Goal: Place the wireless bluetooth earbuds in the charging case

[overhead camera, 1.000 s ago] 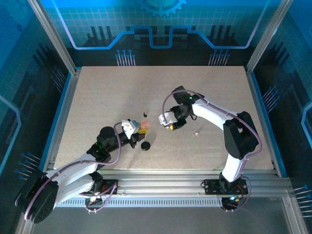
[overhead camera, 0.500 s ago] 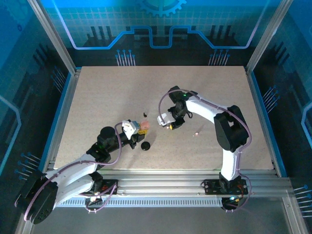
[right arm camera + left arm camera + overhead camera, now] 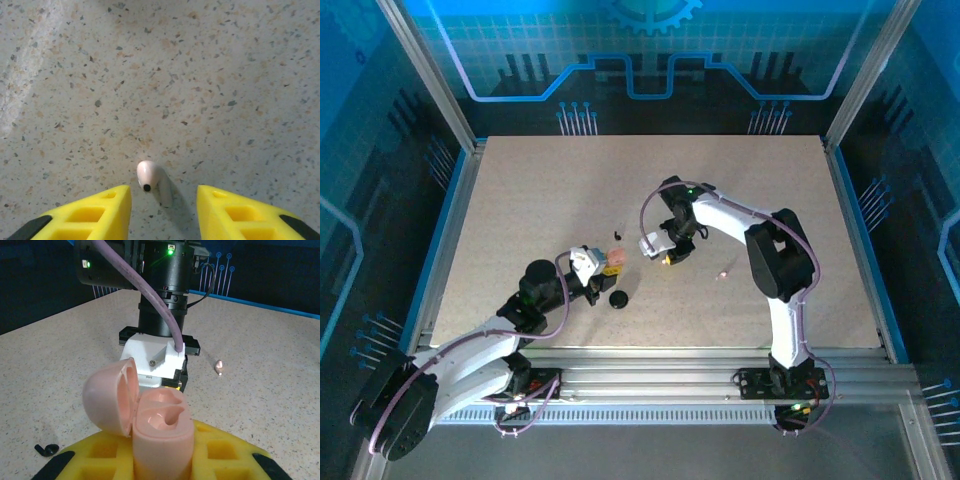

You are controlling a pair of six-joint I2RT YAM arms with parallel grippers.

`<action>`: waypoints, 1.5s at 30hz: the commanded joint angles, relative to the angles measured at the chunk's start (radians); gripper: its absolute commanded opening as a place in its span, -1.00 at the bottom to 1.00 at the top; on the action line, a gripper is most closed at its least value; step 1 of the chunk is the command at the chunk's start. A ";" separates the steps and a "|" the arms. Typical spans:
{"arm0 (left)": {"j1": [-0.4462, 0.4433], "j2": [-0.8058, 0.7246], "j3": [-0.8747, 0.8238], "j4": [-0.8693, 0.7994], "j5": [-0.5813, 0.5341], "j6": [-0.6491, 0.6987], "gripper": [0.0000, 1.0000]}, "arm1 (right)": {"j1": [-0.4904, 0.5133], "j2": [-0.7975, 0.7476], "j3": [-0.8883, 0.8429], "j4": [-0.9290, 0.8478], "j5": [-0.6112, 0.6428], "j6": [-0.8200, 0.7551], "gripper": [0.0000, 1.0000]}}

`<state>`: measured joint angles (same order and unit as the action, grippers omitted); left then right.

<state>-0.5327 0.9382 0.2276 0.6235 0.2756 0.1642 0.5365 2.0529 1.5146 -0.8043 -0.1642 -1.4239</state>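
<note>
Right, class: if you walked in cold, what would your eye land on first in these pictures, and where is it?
The pink charging case stands out most, with its lid swung open. The left tool grips it near the middle of the table. Just beyond it, the right tool points down at the tabletop, its yellow fingers apart on either side of a small whitish earbud lying there.
</note>
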 commanded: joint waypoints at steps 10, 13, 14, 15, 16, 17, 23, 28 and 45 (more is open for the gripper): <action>0.005 -0.016 0.031 -0.007 -0.009 0.034 -0.71 | 0.011 0.038 0.039 -0.061 -0.028 -0.019 -0.26; 0.004 -0.018 0.032 -0.010 -0.007 0.033 -0.71 | 0.012 0.044 0.041 -0.058 -0.028 -0.018 -0.27; 0.004 -0.017 0.032 -0.010 -0.007 0.031 -0.71 | 0.012 0.045 0.041 -0.058 -0.029 -0.018 -0.27; 0.004 -0.017 0.032 -0.011 -0.007 0.031 -0.71 | 0.012 0.048 0.042 -0.058 -0.031 -0.018 -0.28; 0.005 -0.016 0.033 -0.010 -0.007 0.031 -0.71 | 0.012 0.050 0.044 -0.059 -0.032 -0.018 -0.29; 0.004 -0.017 0.032 -0.011 -0.006 0.032 -0.71 | 0.012 0.051 0.046 -0.060 -0.034 -0.018 -0.31; 0.004 -0.009 0.040 -0.013 -0.004 0.034 -0.71 | 0.014 0.065 0.055 -0.064 -0.038 -0.020 -0.36; 0.006 -0.001 0.044 -0.013 -0.002 0.034 -0.71 | 0.016 0.076 0.068 -0.068 -0.041 -0.017 -0.40; 0.005 0.007 0.055 -0.018 -0.001 0.038 -0.71 | 0.014 0.111 0.109 -0.096 -0.044 -0.012 -0.48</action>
<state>-0.5327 0.9417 0.2409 0.6025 0.2760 0.1860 0.5369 2.1345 1.5986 -0.8585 -0.1829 -1.4342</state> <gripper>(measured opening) 0.205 0.262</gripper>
